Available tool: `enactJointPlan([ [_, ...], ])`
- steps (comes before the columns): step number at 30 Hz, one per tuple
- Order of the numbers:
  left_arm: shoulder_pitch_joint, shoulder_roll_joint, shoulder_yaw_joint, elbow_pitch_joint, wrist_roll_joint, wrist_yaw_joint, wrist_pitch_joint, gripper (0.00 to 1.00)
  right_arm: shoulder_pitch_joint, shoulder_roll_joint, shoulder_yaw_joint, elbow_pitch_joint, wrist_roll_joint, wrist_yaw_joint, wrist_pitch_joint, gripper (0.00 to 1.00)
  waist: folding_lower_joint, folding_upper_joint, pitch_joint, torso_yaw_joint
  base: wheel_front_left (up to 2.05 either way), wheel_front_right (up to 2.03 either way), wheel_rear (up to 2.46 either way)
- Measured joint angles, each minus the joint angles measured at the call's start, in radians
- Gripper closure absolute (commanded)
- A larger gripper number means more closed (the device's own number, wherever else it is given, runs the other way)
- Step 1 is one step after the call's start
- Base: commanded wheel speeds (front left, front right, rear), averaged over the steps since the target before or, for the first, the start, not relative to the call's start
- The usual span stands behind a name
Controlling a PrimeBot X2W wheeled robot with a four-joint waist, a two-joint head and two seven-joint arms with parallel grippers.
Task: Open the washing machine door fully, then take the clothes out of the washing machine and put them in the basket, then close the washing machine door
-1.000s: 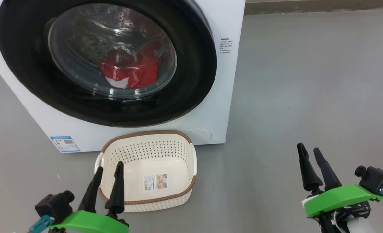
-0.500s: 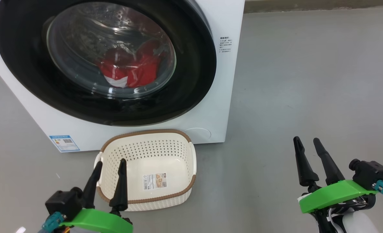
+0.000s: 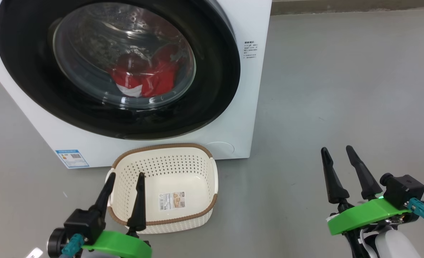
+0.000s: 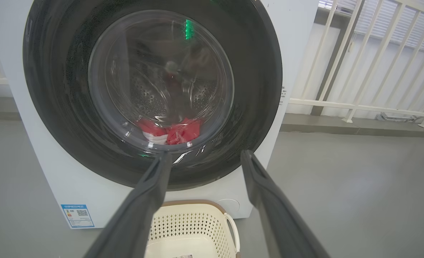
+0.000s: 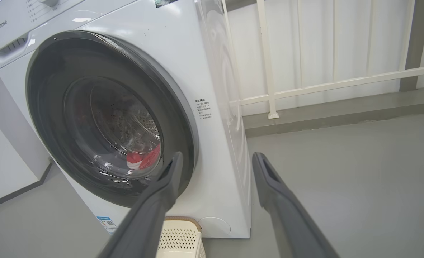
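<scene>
Left claw: the left claw (image 3: 126,175), two long dark fingers on a green mount, sits at the lower left of the head view. Its fingers are spread wide and hold nothing, and its tips overlap the near left corner of the basket in that view.
Right claw: the right claw (image 3: 336,148), on a matching green mount, hangs over bare floor at the lower right, well apart from the basket. Its fingers are also parted and empty.
Basket: the small cream perforated plastic basket with a brown woven-look rim (image 3: 161,147) stands on the grey floor (image 3: 341,89), just in front of the machine's base and below the door. A sticker (image 3: 172,201) lies on its inner bottom.
Machine: the big white boxy front-loading washing machine (image 3: 249,107) stands on the floor, with a small blue label (image 3: 72,158) at its lower left corner.
Door: the large round glossy black door with a bulging glass window (image 3: 215,71) lies shut against the machine's front.
Clothes: the bright red fabric clothes with a white band (image 3: 151,80) lie low in the drum, seen through the glass.
Beyond: a white railing (image 5: 269,71) stands behind the machine.
</scene>
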Motion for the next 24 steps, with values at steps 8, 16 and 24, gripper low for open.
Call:
enactJointPlan([
  [8,0.0,0.0,-0.011,-0.001,0.09,0.012,-0.02,0.0,-0.009,-0.002,0.006,-0.008,-0.082,0.004,-0.021,0.0,0.0,0.0,-0.002,0.003,0.0,0.0,0.0],
  [16,0.0,0.003,-0.019,-0.004,0.132,0.016,-0.028,0.0,-0.009,-0.003,0.015,-0.01,-0.121,0.004,-0.032,0.0,0.0,0.0,-0.006,0.004,0.0,0.0,0.0],
  [24,0.0,0.003,-0.02,-0.006,0.131,0.016,-0.028,0.0,-0.009,-0.003,0.016,-0.012,-0.121,0.004,-0.032,0.0,0.0,0.0,0.005,0.002,0.0,0.0,0.0],
])
